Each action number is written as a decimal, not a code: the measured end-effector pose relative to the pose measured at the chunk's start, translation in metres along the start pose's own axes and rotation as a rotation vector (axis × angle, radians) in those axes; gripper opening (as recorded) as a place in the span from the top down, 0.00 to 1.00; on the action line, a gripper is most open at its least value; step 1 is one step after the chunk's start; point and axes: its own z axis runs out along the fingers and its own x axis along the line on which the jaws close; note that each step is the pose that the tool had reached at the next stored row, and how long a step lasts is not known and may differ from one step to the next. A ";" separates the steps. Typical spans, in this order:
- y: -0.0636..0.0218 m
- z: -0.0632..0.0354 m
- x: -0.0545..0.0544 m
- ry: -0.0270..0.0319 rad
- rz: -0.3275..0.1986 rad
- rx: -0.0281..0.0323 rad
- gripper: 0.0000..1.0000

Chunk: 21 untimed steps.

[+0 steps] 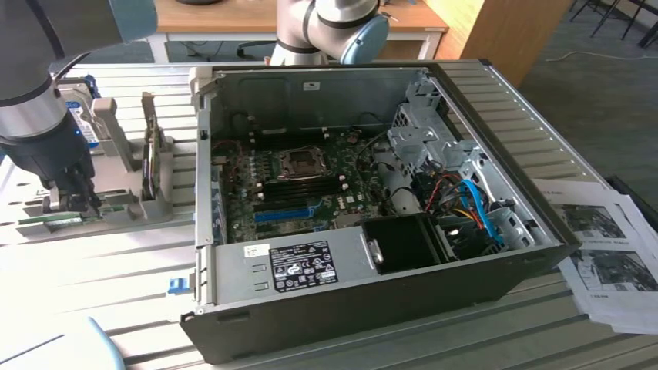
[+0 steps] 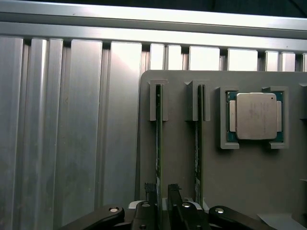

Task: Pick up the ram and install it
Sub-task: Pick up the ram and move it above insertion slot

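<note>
Two rams stand on edge in the slots of a grey holder [image 2: 182, 158]. In the wrist view my gripper [image 2: 162, 190] straddles one ram [image 2: 159, 143], a thin green stick, with one dark finger [image 2: 150, 191] on each side and a small gap left beside it. The jaws are open and nothing is held. The other ram [image 2: 198, 143] stands parallel, one slot over. In the exterior view my gripper [image 1: 74, 205] is low over the holder [image 1: 113, 210] at the exterior view's left, where a green board edge [image 1: 46, 224] shows.
A processor chip [image 2: 256, 116] sits in a holder pocket beside the sticks. The open computer case [image 1: 463, 254] lies at centre, its motherboard [image 1: 298, 185] and blue slot [image 1: 283, 214] exposed. A hard drive [image 1: 77, 116] stands behind the holder. Paper sheets [image 1: 606, 247] lie at the exterior view's right.
</note>
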 end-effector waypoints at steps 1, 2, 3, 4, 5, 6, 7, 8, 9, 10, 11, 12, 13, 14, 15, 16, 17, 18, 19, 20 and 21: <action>0.0000 0.0000 0.000 0.0000 0.000 -0.0001 0.77; 0.0000 0.0000 0.000 0.0000 0.000 -0.0001 0.77; 0.0000 0.0000 0.000 0.0000 0.000 0.0000 0.77; 0.0000 0.0000 0.000 0.0000 0.000 0.0000 0.77; 0.0000 0.0000 0.000 0.0000 0.000 0.0000 0.77; 0.0000 0.0000 0.000 0.0000 0.000 0.0000 0.78; 0.0000 0.0000 0.000 0.0001 0.000 0.0000 0.78; 0.0000 0.0000 0.000 0.0001 0.000 -0.0001 0.85; 0.0000 0.0000 0.000 0.0001 0.000 0.0000 0.85; 0.0000 0.0000 0.000 0.0000 0.000 -0.0001 0.89; 0.0000 0.0000 0.000 0.0001 0.000 -0.0001 0.89; 0.0000 0.0000 0.000 0.0001 0.000 -0.0001 0.89; 0.0000 0.0000 0.000 0.0000 0.000 0.0000 0.89; 0.0000 0.0000 0.000 0.0000 0.000 0.0000 0.89; 0.0000 0.0000 0.000 0.0000 0.000 0.0000 0.89; 0.0000 0.0000 0.000 0.0000 0.000 0.0000 0.89; 0.0000 0.0000 0.000 0.0000 0.000 0.0000 0.89; 0.0000 0.0000 0.000 0.0000 0.000 0.0000 0.89; 0.0000 0.0000 0.000 0.0000 0.000 0.0000 0.89; 0.0000 0.0000 0.000 0.0000 0.000 0.0000 0.89; 0.0000 0.0000 0.000 -0.0001 0.000 0.0002 0.89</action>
